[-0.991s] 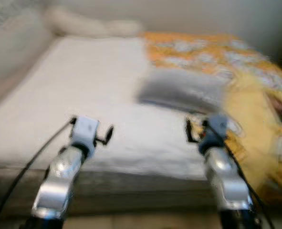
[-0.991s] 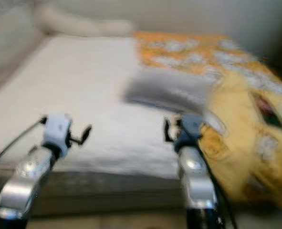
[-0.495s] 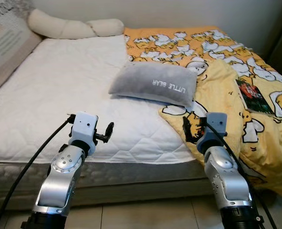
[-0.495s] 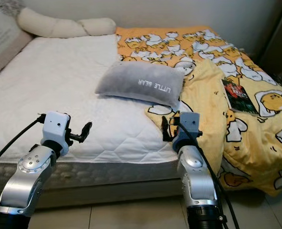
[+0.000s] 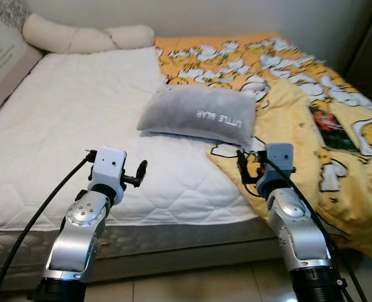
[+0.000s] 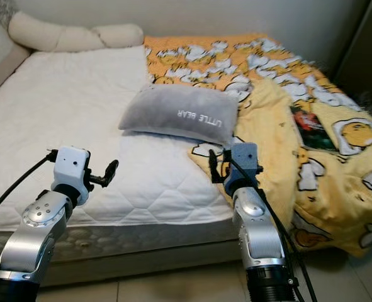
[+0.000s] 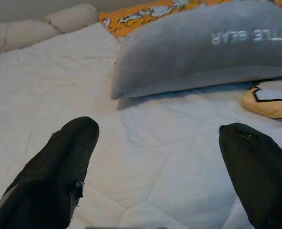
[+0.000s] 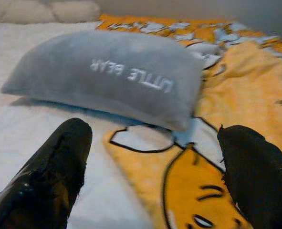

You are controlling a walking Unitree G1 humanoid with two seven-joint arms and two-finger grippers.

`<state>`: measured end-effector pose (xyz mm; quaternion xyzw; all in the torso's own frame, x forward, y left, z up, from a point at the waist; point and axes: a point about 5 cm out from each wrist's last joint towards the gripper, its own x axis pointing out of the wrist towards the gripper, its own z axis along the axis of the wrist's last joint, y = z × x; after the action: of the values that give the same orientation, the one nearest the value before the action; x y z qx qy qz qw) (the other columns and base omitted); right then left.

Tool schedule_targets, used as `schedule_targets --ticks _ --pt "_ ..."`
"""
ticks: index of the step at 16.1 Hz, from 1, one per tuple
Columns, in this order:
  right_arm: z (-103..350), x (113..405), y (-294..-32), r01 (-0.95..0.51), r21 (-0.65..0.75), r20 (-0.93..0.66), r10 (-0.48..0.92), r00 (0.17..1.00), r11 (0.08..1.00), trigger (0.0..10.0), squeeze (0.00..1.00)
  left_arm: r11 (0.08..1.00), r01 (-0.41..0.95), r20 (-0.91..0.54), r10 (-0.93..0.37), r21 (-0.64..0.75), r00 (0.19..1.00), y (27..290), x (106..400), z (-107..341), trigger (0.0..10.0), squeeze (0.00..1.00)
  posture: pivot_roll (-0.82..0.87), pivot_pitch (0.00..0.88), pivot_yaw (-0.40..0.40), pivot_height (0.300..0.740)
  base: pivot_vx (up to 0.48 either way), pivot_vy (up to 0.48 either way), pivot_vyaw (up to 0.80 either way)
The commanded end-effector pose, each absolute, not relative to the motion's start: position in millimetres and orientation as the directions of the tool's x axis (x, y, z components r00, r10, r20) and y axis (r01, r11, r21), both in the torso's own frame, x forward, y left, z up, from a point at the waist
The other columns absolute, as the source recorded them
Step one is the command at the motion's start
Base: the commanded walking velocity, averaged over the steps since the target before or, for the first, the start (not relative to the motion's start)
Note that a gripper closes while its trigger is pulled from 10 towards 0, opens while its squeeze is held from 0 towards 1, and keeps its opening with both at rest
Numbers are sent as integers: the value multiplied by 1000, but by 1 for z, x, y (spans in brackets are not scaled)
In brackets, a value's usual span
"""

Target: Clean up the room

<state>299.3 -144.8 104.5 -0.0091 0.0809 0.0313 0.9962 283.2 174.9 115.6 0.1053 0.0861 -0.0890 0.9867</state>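
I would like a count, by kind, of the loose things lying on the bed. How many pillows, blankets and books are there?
Pillows: 3, the grey pillow, the long cream pillow at the head end and the large printed pillow at the left edge
Blankets: 1, the yellow patterned blanket
Books: 1, the book lying on the blanket
Total: 5

Before me the mattress (image 5: pixel 78 119) is white with a quilted diamond stitch. On it lies a plain grey pillow (image 5: pixel 198 113) with white lettering. Beside the pillow, the blanket (image 5: pixel 311 107) is yellow and orange, printed with white and yellow cartoon eggs outlined in black. Behind the pillow sits a cream bolster (image 5: pixel 78 39). My arms are silver, my fingers (image 7: pixel 59 171) black.
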Motion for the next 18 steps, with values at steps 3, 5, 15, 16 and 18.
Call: schedule_targets --ticks 3,5,15,16,18 --pt "111 303 -142 -79 -9 -145 77 986 997 10000 0 966 177 -173 -145 187 974 177 287 120 10000 0 58 0 19 740 324 0 0" --pt "111 303 -141 -87 -9 -141 84 986 996 10000 0 967 174 -173 -142 184 975 177 287 119 10000 0 58 0 19 740 326 0 0" --pt "109 303 -140 -107 -16 -171 103 980 994 10000 0 973 157 -172 -127 172 977 178 290 120 10000 0 63 0 10 740 348 0 -57" --pt "109 303 -139 -120 -29 -172 113 979 992 10000 0 973 156 -171 -127 171 977 178 290 120 10000 0 64 0 10 740 375 0 0" --pt "108 303 -136 -155 -65 -179 141 974 986 10000 0 973 156 -170 -127 170 977 178 290 120 10000 0 64 0 10 740 373 0 0"
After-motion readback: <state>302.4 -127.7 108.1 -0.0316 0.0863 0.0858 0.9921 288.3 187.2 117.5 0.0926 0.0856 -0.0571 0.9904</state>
